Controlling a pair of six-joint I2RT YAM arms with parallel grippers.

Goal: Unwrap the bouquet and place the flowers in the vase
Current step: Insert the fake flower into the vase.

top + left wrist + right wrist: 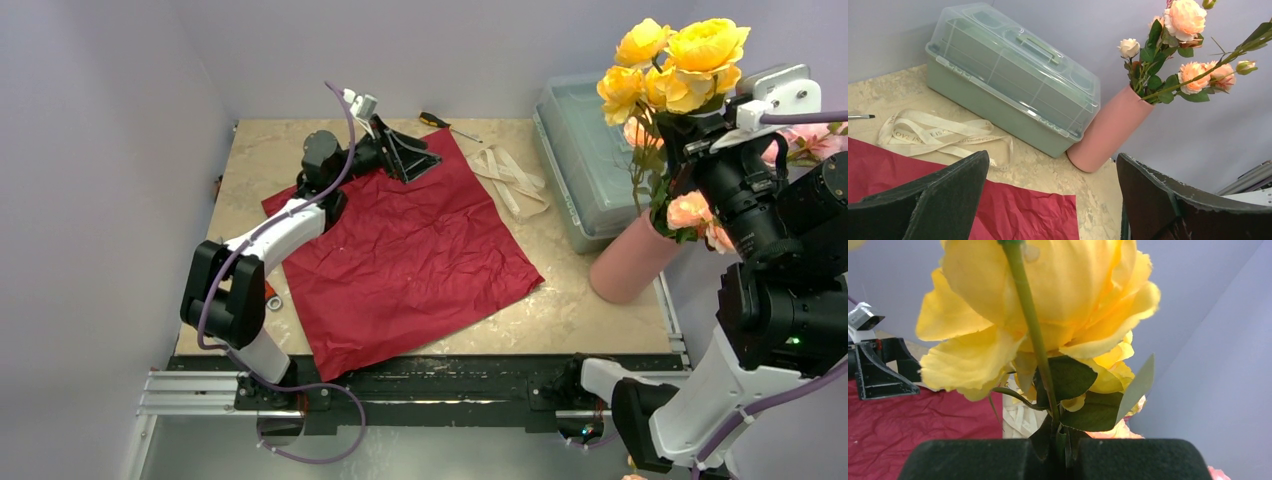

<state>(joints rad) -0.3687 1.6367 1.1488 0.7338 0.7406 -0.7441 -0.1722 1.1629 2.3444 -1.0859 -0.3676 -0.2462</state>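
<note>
Right wrist: right gripper clamps flowers | left wrist: left gripper spread, vase visible

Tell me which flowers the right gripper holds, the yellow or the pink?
The yellow roses: their green stem is pinched in the shut right gripper. The pink roses stand in the vase, ungripped.
</note>
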